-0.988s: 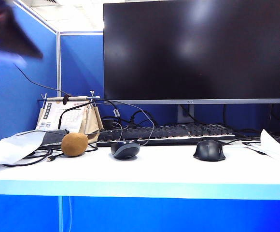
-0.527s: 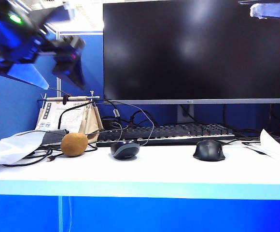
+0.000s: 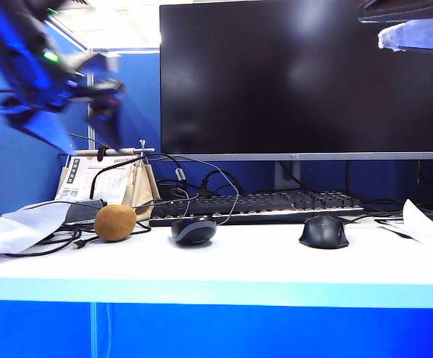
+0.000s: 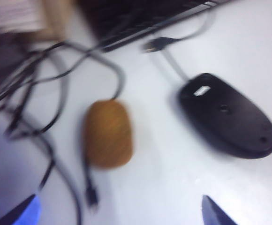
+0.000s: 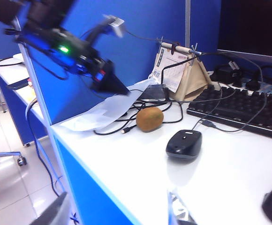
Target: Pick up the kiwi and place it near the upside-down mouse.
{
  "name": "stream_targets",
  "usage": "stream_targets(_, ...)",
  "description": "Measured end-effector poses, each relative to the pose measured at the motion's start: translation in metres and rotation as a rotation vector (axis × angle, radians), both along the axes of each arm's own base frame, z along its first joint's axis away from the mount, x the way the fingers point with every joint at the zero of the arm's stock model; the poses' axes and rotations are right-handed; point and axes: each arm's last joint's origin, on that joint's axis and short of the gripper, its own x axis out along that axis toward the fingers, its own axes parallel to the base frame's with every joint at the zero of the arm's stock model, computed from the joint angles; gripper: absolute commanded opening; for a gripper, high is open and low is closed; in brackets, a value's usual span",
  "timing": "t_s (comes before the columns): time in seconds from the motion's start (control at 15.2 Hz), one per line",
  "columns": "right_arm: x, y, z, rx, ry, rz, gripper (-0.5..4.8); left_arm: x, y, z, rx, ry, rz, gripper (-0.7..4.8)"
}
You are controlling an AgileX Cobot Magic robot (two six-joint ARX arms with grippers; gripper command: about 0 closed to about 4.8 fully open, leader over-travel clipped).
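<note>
Lying under the spread left pincer [image 4: 117, 213]: kiwi [image 4: 108, 132].

Brown kiwi [image 3: 115, 222], dark mouse [image 3: 194, 230] with a grey patch, all-black mouse [image 3: 324, 232], white bench [image 3: 224, 268] edged blue, black monitor [image 3: 298, 78].

Desk clutter under a dark screen.
Big black monitor [image 3: 298, 78] at the back, keyboard [image 3: 257, 206] below it. All-black mouse [image 3: 324, 232] on the white table [image 3: 239, 268], right of centre. Desk calendar [image 3: 101, 179] at left among tangled cables [image 3: 48, 242]; loose paper [image 3: 425, 222] at far right. Blue partition [image 3: 11, 171] behind.
</note>
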Motion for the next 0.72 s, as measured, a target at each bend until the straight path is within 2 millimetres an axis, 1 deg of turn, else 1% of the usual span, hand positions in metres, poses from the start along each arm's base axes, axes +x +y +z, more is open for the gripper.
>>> stream_targets(0.13,0.001,0.0,0.001,0.002,-0.006,-0.02,2.76,0.016,-0.006,-0.004,0.031,0.032,-0.034,4.79)
stream_targets(0.2,0.001,-0.001,0.001,0.003,-0.006,-0.033,2.76,0.027,-0.009,-0.009,0.051,0.063,-0.042,4.79)
stream_targets(0.33,0.001,-0.001,0.0,0.001,-0.004,-0.041,2.76,0.051,-0.01,-0.025,0.097,0.147,-0.047,4.79)
stream_targets(0.53,0.001,-0.001,-0.004,-0.018,0.034,-0.066,2.76,0.068,-0.014,-0.034,0.108,0.19,-0.049,4.79)
stream_targets(0.72,0.001,-0.001,-0.006,-0.028,0.052,-0.069,2.76,0.077,-0.019,-0.039,0.085,0.201,-0.048,4.79)
